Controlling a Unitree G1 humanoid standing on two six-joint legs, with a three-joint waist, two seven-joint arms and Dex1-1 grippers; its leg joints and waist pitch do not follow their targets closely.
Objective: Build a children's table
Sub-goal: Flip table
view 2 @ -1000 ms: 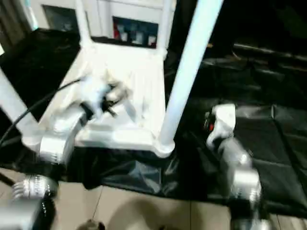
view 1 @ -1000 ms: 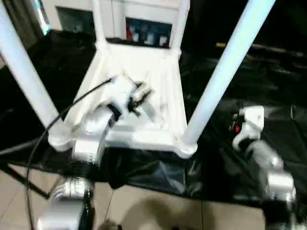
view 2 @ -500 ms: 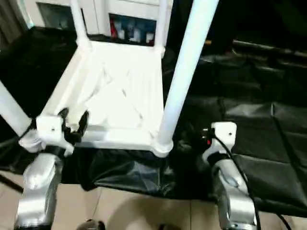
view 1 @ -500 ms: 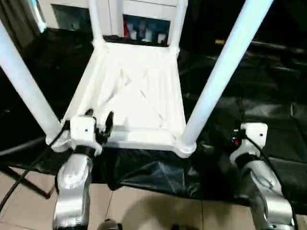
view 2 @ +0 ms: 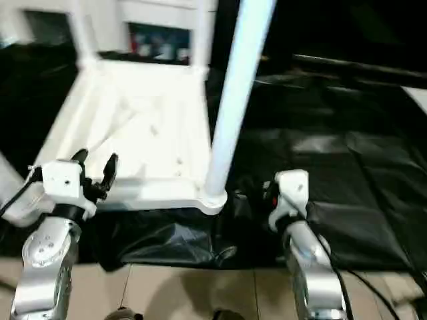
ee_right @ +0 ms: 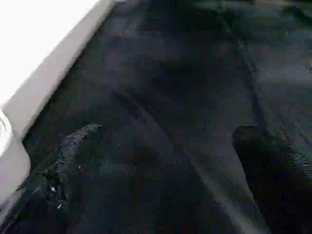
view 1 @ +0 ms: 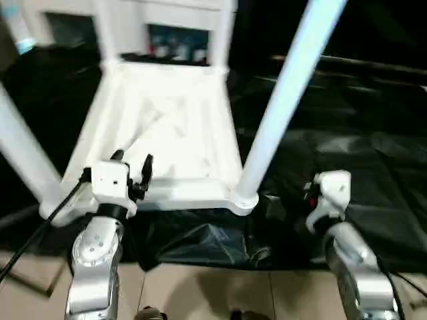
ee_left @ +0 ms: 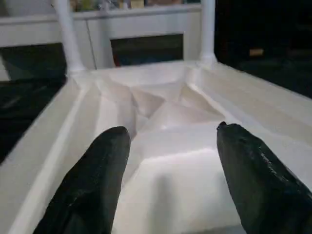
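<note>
Standing upside down on the black-draped surface (view 1: pixel 373 180), the children's table fills the centre and upper left of the head frames: tabletop (view 1: pixel 167 127) ribbed side up, all four legs in their corner sockets, the near right leg (view 1: pixel 283 100) rising to the top edge. A second ago the left arm reached over the ribs; it has since pulled back to the near rim at lower left, so the build looks essentially finished. The left tool (view 1: pixel 132 167) is released, fingers spread and holding nothing. The right tool (view 1: pixel 327 193) hangs at lower right beside the table corner; it is open and holding nothing.
</note>
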